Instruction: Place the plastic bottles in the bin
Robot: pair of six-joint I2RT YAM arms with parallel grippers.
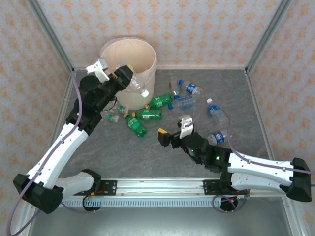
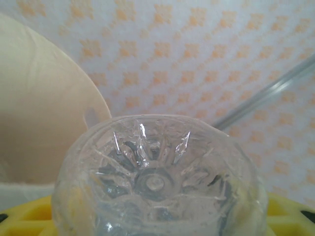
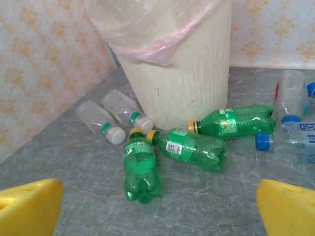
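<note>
Dropping step now: left claw (image 1: 125, 74) clamped on a clear bottle (image 1: 139, 87), right at the rim of the bin (image 1: 147, 51). Next, move a little more over the hole, then open up to drop it inside. Right claw (image 1: 165, 136) wide apart and holding nothing, well above the tabletop (image 1: 147, 160), facing three green bottles (image 3: 192, 147) lying beside the bin. More blue-capped bottles (image 1: 189, 88) off to the right. Careful of the thin pink liner (image 3: 147, 29) hanging on the rim
</note>
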